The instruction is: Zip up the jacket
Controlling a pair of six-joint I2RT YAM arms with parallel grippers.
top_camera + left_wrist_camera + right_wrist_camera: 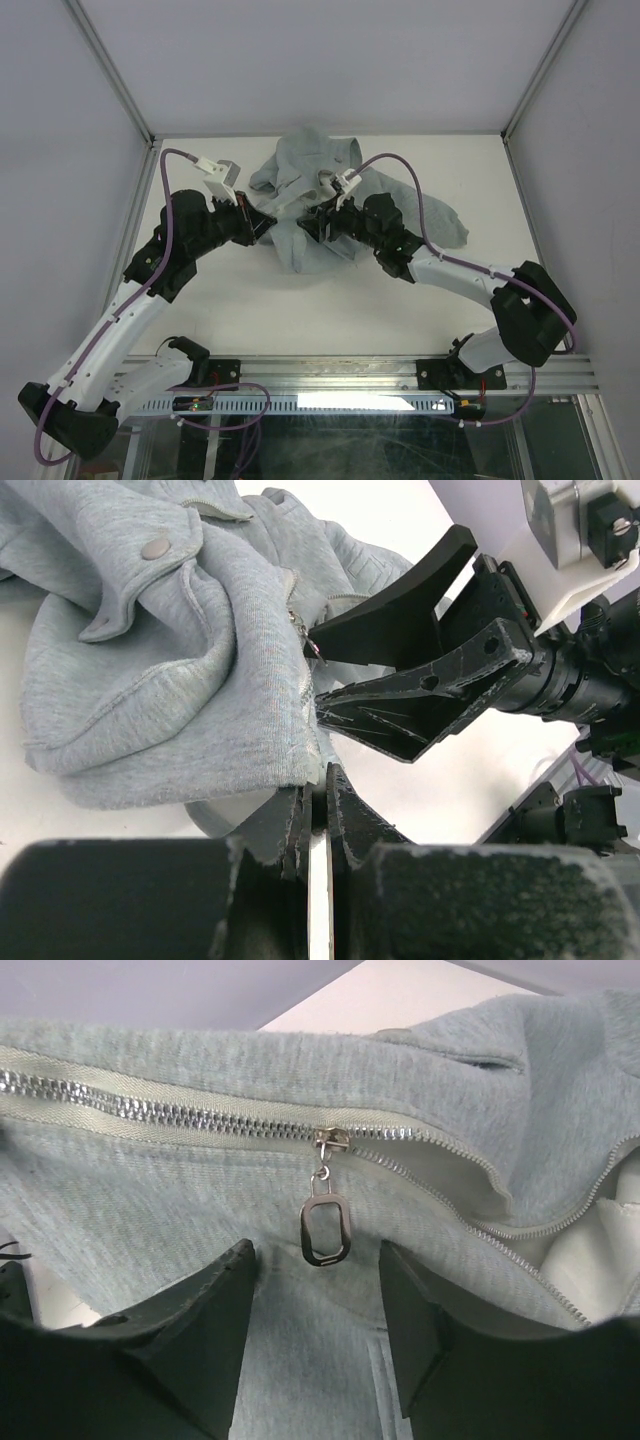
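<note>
The pale grey-green jacket (300, 165) lies rumpled at the back middle of the table. My left gripper (268, 228) is shut on the jacket's bottom hem corner (312, 752), by the end of the zipper. In the left wrist view its jaws (325, 785) are pressed together with the hem edge running into them. My right gripper (308, 222) is open and faces the left one. The metal zipper pull (326, 1228) hangs from the slider (330, 1140) just ahead of the gap between the right gripper's (318, 1270) spread fingers, untouched. The zipper is closed to the left of the slider and parted to the right.
The white table (300, 310) is enclosed by pale walls with aluminium posts (115, 75) at the back corners. A metal rail (350, 375) runs along the near edge. One jacket sleeve (445, 225) trails to the right under the right arm's purple cable.
</note>
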